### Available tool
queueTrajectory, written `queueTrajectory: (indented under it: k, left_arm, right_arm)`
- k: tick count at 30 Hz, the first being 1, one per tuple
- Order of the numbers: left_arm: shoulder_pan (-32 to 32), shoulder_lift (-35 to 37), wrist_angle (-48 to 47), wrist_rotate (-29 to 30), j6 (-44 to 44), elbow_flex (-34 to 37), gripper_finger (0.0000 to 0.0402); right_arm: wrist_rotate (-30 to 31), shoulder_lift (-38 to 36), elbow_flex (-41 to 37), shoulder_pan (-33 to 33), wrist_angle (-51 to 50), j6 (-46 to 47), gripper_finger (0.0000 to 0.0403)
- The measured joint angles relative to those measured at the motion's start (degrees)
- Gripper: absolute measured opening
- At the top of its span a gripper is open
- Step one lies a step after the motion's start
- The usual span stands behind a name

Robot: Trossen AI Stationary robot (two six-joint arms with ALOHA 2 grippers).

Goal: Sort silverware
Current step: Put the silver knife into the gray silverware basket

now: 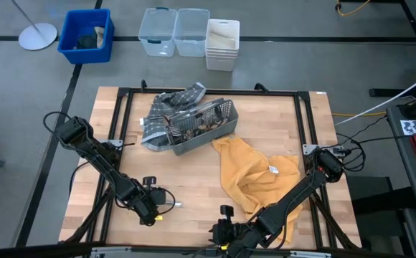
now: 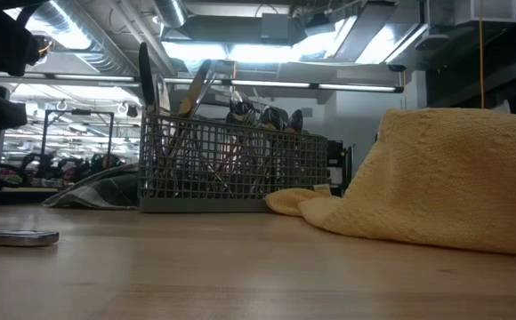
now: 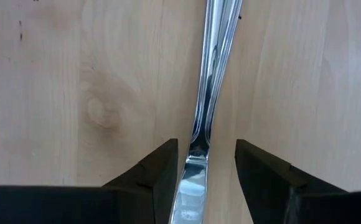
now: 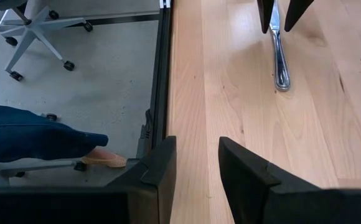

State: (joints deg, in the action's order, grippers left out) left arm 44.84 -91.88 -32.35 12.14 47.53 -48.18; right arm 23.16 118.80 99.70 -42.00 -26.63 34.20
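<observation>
One silver knife-like piece (image 3: 208, 81) lies flat on the wooden table near its front left; it also shows in the high view (image 1: 174, 205), the low view (image 2: 13, 236) and the right wrist view (image 4: 281, 62). My left gripper (image 3: 206, 152) is open, low over the middle of the piece, one finger on each side. The grey wire-mesh caddy (image 1: 197, 127) at the table's middle back holds several more pieces of silverware standing upright (image 2: 240, 116). My right gripper (image 4: 198, 149) is open and empty near the front edge (image 1: 219, 233). My left gripper has one finger (image 3: 162, 168) on each side of the piece's middle, lying along it. The piece lies flat on the table. I cannot tell whether either finger touches it.
A yellow towel (image 1: 258, 172) lies crumpled right of the caddy, and a grey plaid cloth (image 1: 166, 107) lies under and behind it. Plastic bins (image 1: 186, 32) stand on the floor beyond the table. A person's leg and shoe (image 4: 37, 140) show off the table's front edge.
</observation>
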Motion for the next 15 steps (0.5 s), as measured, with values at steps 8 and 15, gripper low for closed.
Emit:
queueTrajectory:
  k: [8,15]
  left_arm:
    - [0.00,-2.09,0.07,-0.69,1.70,-0.01,0.0150]
    - [-0.20,-2.91,0.08,-1.36,0.42,-0.20,0.0149]
  right_arm:
    - [0.00,0.00,-0.02,0.02,0.00,-0.02,0.0120]
    - [0.00,0.02,-0.02,0.01,-0.02,-0.14,0.0120]
